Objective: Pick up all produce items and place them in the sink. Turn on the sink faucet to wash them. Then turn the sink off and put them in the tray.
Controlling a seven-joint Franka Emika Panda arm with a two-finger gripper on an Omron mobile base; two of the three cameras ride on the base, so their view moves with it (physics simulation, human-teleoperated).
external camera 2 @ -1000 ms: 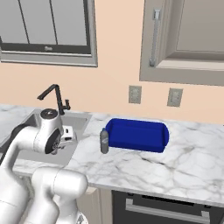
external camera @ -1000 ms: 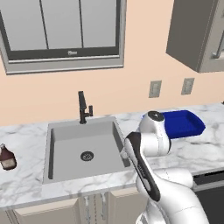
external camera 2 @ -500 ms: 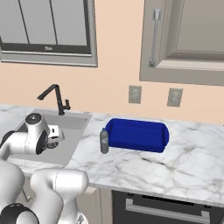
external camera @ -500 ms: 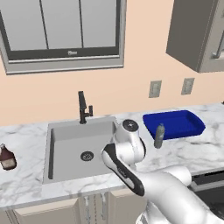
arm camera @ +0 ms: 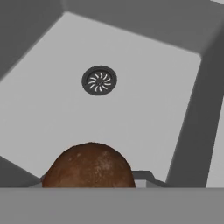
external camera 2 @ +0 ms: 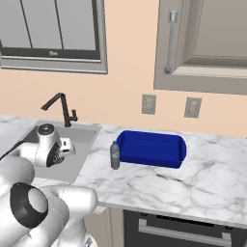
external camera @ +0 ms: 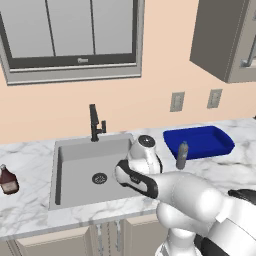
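Observation:
The mushroom [arm camera: 89, 166], with a brown rounded cap, sits right at the bottom of the hand view, and my gripper [external camera 2: 59, 154] is shut on it. The fingers themselves are partly hidden behind the cap. It hangs above the grey sink [external camera: 75, 160] [external camera 2: 81, 144] [arm camera: 144, 109], over the basin's right half, with the round drain [arm camera: 99, 80] [external camera: 99, 178] farther ahead. The black sink faucet [external camera: 94, 122] [external camera 2: 62, 108] stands at the back rim. The blue tray [external camera: 200, 142] [external camera 2: 152, 148] lies on the marble right of the sink.
A small grey bottle [external camera: 183, 155] [external camera 2: 115, 155] stands between sink and tray. A brown bottle [external camera: 7, 180] stands at the counter's left end. A window is above the sink, and wall outlets [external camera 2: 148, 103] are behind the tray.
The arm has moved only slightly, above the right side of the sink basin, with the mushroom still in the gripper. The cameras have not moved.

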